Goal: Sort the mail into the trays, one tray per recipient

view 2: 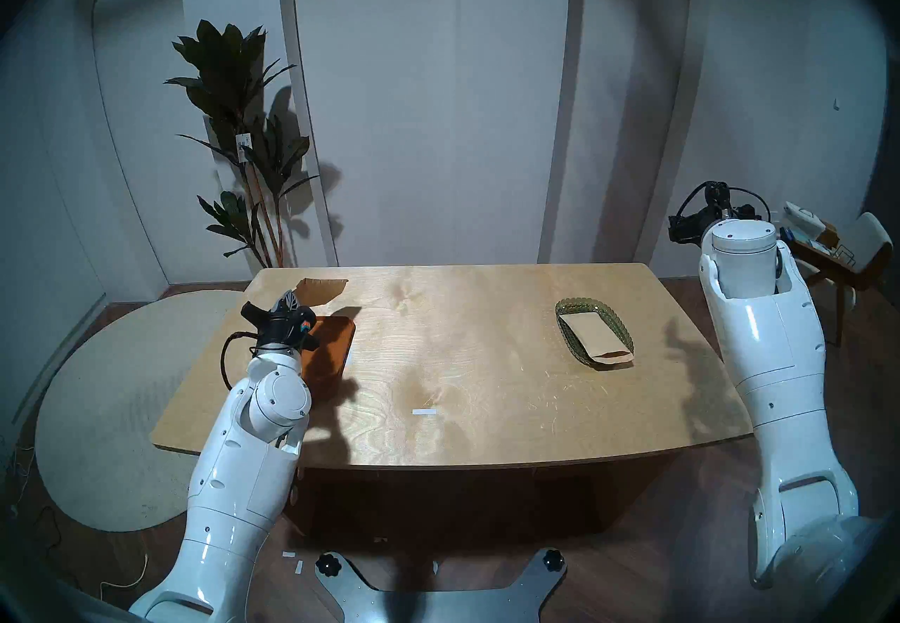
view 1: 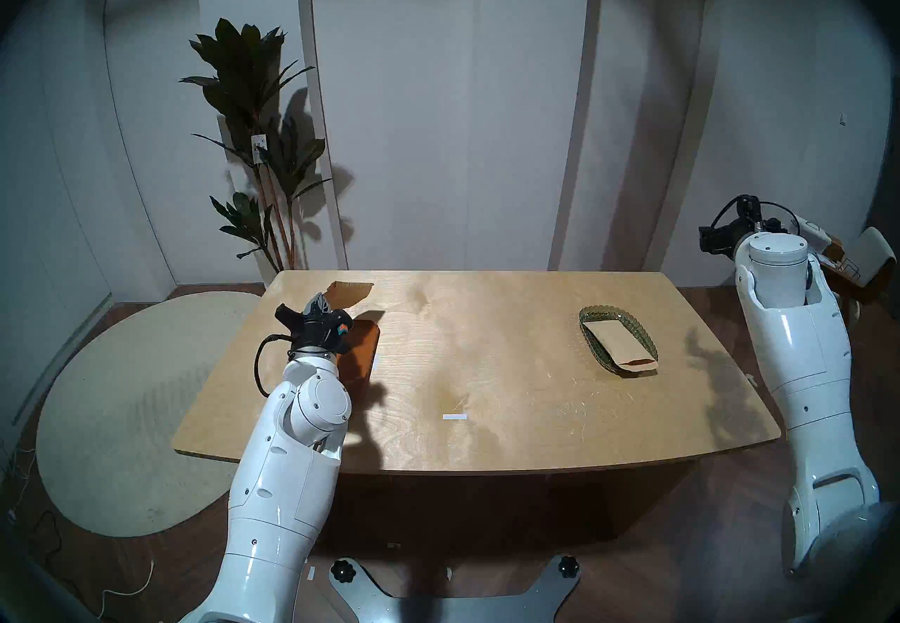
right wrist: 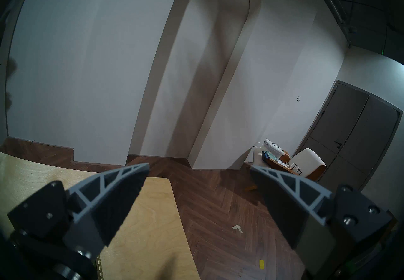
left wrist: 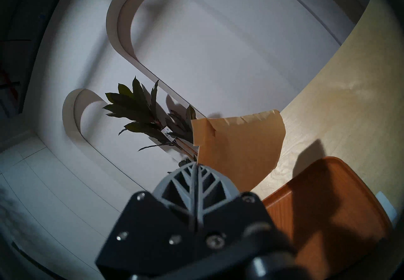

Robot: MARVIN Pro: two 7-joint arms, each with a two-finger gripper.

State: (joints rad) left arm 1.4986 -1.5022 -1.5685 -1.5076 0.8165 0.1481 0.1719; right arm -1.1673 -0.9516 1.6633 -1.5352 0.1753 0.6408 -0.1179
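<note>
Tan kraft paper marks both envelopes. One envelope (view 1: 619, 345) lies in the green glass dish (view 1: 589, 315), which sits toward the right end of the desk (view 1: 487, 339), about midway between the far and near edges. The near end of this envelope, with its darker flap, overhangs the near rim of the dish.

The second envelope (left wrist: 238, 150) is gripped by the left gripper (left wrist: 195, 164). In the left wrist view the two grey ribbed fingers (left wrist: 175, 187) are pressed together, with the paper edge clamped between them. From the clamp the envelope extends toward the far edge of the desk, angled to the right. Its free end is creased, and it casts a shadow on the wood below. In the head views the same envelope (view 1: 348, 293) shows just beyond the black gripper body (view 1: 316, 325).

The orange-brown tray (view 1: 363, 354) sits near the left end of the desk, directly under and beside the left wrist. Only a shadow falls across the part of its surface that is in view.

The right gripper (right wrist: 200, 170) is held off the right end of the desk, above the floor. Its fingers (right wrist: 118, 187) stand wide apart with nothing between them.

A small white tape strip (view 1: 454, 416) lies near the middle of the near edge.
</note>
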